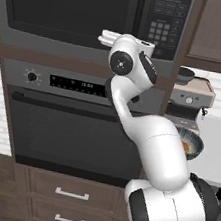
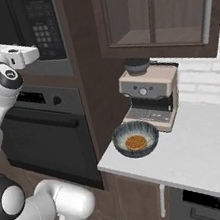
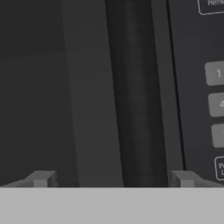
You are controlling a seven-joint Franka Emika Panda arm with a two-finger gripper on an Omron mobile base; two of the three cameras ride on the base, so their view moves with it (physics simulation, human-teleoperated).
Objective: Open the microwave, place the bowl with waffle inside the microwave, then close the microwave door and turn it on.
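the microwave door (image 1: 68, 5) is shut, a wide glossy black glass panel in a dark grey frame, set into the tall cabinet column above the black oven (image 1: 74, 127). it looks rigid and smooth, with a dark vertical bar to hook; i judge the glass too slick to pull on. the best hold is probably the dark vertical bar handle on the door beside the keypad panel (image 1: 166, 25), where the fingers could catch hold and swing the hinged panel out.

the hand (image 3: 113, 179) faces that handle at close range, its fingers spread wide on either side of it, holding nothing. in the left base view it sits up against the microwave's front (image 1: 124, 40).

the bowl (image 2: 135, 138) waits near the left front corner of the worktop (image 2: 200, 152), the waffle (image 2: 135, 141) flat inside it, just in front of the espresso machine (image 2: 150, 95). it looks stiff and light, likely best pinched at the rim.
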